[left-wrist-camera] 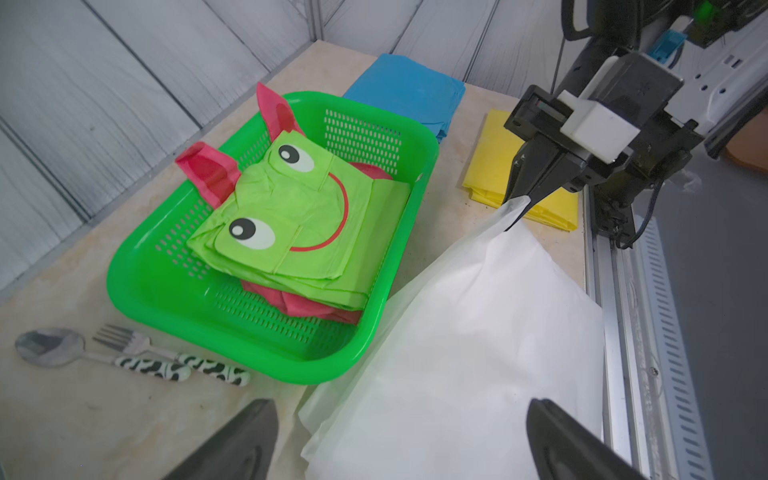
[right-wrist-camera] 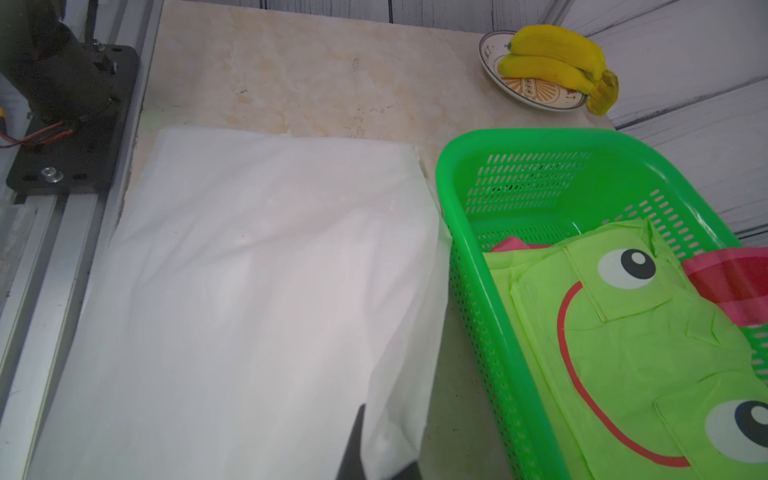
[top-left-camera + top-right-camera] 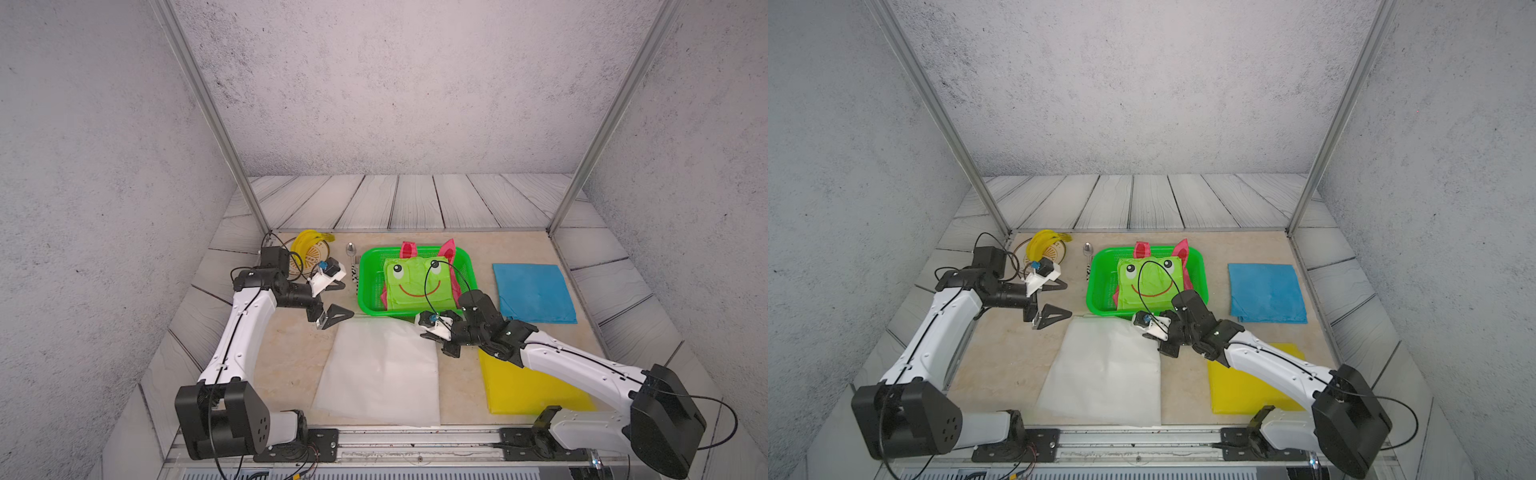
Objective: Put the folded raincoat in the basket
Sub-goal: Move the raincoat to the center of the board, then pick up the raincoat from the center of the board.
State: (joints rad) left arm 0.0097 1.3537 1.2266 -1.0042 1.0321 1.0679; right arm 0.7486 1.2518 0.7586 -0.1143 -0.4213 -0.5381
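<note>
The white folded raincoat (image 3: 378, 374) lies flat on the surface (image 3: 291, 361) at the front centre, outside the basket (image 3: 365, 286), with its far edge just beside the basket's near wall. The right end effector (image 1: 519, 203) is clamped on the raincoat's far right corner, and in the left wrist view the cloth is drawn up to a small peak between the closed fingers while the rest of the sheet rests on the surface. The left end effector (image 3: 348, 300) hangs over bare surface to the left of the basket and beyond the white raincoat's far left corner. Its two black fingers stand wide apart with nothing between them. Inside the basket sits a lime-green raincoat (image 3: 415, 286) folded into a square (a frog face with two eyes and a red smile on top), and its pink ears stick up past the far rim. To the right of the basket a blue folded raincoat (image 3: 534, 293) lies flat, and nearer the front a yellow folded raincoat (image 3: 536, 386) lies partly under the right arm. At the far left, bananas (image 3: 309, 241) rest on a plate (image 3: 316, 255). A spoon (image 1: 50, 347) and a fork (image 1: 124, 338) with black-and-white handles lie between the plate and the basket.
</note>
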